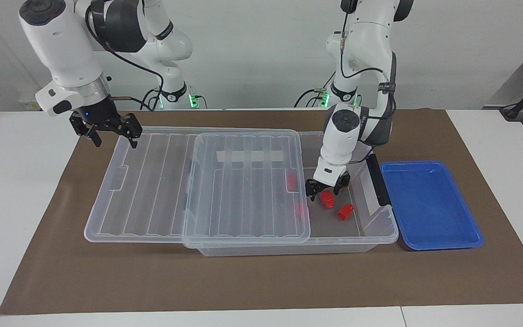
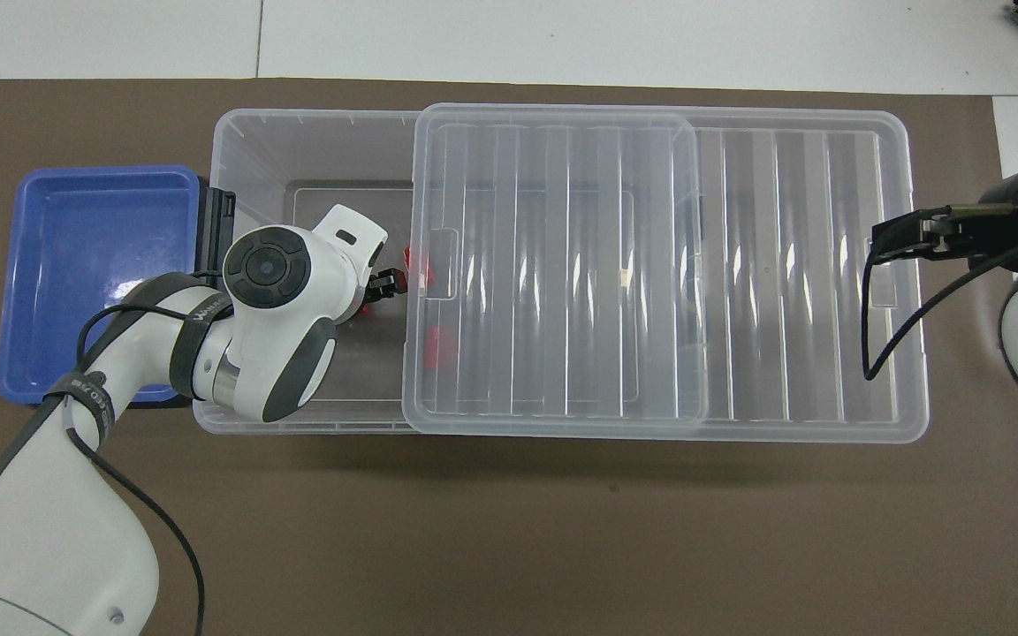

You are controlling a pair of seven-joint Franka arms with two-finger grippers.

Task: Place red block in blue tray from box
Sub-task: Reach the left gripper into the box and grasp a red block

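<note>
Left gripper (image 1: 328, 190) down inside the large clear plastic box (image 1: 382, 227), fingers apart astride a small bright red plastic block (image 1: 327, 199), not clamped. Another red block (image 1: 345, 211) just beside. Clear ribbed lid (image 1: 248, 181) slid aside. Shallow blue plastic tray (image 1: 429, 204) beside the box. Right gripper (image 1: 109, 131) open, moving over the lid's end.

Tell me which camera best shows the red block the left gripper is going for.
The facing view. There the left gripper is down inside the box, and the red block shows just under its fingertips, with another block beside it. In the overhead view the arm's wrist covers that block almost entirely; only a sliver of red shows.
</note>
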